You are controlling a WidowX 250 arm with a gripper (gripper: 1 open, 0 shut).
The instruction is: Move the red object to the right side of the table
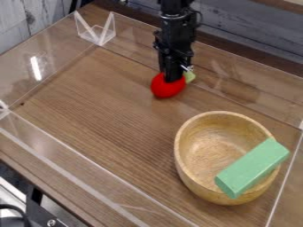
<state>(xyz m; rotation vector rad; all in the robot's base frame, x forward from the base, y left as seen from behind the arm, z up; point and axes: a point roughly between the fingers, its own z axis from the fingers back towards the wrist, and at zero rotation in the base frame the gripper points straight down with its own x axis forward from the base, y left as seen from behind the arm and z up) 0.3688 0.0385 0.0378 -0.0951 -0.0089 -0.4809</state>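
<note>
The red object (167, 85) sits on the table (106, 106), up and to the left of the wooden bowl (231, 155) and clearly apart from it, in the far half of the tabletop. The gripper (174, 73) comes straight down from above, directly over the red object, with its black fingers drawn narrow and pressed against the top of the fruit, so it is closed on the red object. The fruit's red body bulges out below and slightly to the left of the fingertips, while its small green leafy top peeks out on the right side of them. Whether the fruit rests on the wood or is lifted just clear of it cannot be told from this angle. A green block (252, 168) lies tilted across the right rim of the bowl, well away from the gripper. A low clear wall (71, 182) runs along the near-left edge of the table, on the far side from the bowl.
</note>
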